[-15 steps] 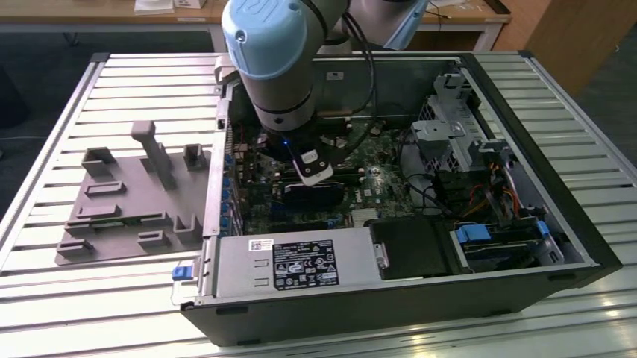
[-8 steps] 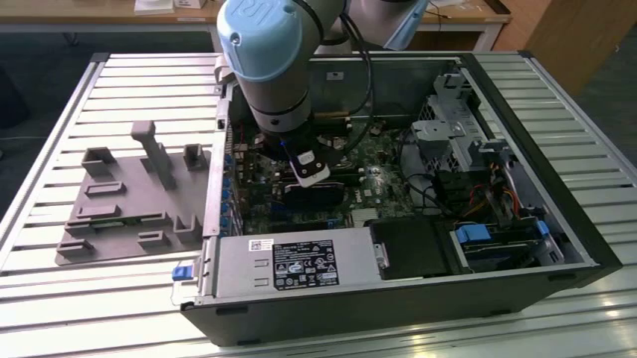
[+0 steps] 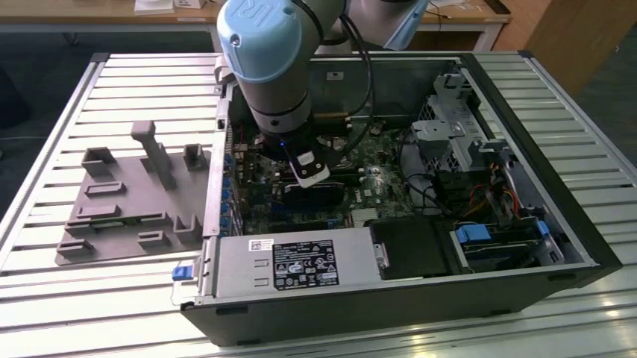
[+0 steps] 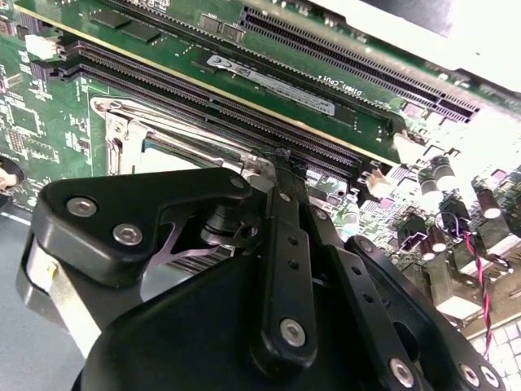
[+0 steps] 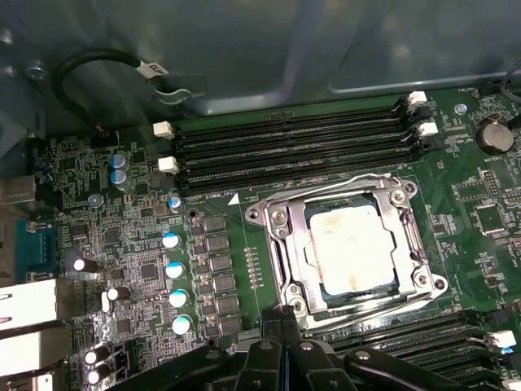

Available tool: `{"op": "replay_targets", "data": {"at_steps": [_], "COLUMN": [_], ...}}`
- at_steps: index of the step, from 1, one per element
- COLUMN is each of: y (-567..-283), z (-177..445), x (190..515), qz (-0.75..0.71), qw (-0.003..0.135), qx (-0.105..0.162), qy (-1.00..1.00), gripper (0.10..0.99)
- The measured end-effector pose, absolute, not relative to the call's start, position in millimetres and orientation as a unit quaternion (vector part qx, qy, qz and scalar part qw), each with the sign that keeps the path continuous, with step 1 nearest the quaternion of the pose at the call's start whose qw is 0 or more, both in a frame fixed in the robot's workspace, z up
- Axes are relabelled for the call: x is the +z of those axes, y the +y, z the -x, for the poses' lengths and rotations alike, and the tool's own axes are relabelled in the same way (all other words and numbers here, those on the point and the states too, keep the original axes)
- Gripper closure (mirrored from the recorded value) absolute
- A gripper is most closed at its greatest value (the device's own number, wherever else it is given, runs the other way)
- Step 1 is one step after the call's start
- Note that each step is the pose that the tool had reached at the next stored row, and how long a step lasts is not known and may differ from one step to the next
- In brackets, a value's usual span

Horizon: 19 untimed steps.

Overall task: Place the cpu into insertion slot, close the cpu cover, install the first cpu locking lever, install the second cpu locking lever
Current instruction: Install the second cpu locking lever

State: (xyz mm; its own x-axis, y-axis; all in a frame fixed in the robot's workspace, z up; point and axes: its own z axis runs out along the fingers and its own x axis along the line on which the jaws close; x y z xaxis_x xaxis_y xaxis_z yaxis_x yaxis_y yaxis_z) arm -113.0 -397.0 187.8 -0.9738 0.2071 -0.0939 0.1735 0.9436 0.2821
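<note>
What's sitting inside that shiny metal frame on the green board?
Through the cpu cover window shows the cpu, its dull silver face smudged. The insertion slot beneath is covered, so its contacts cannot be seen.

Dull silver cpu [image 5: 346, 248] with apparently brownish smudges, silvery cpu cover [image 5: 286, 244], green circuit board [image 5: 236, 204], black fingers [image 4: 285, 244]

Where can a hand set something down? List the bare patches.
Free: the slatted table beyond the grey fixture, and its front strip below the computer case. Crowded: inside the case, where the pincer sits beside the chip.
</note>
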Motion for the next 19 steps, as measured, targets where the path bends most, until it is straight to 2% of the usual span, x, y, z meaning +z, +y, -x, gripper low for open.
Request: {"op": "replay_targets", "data": {"at_steps": [19], "y": [-397.0], "z": [113.0], "x": [219.8], "qz": [-0.097], "qw": [0.061], "qx": [0.136], "qy": [0.984], "gripper": [0.984]}}
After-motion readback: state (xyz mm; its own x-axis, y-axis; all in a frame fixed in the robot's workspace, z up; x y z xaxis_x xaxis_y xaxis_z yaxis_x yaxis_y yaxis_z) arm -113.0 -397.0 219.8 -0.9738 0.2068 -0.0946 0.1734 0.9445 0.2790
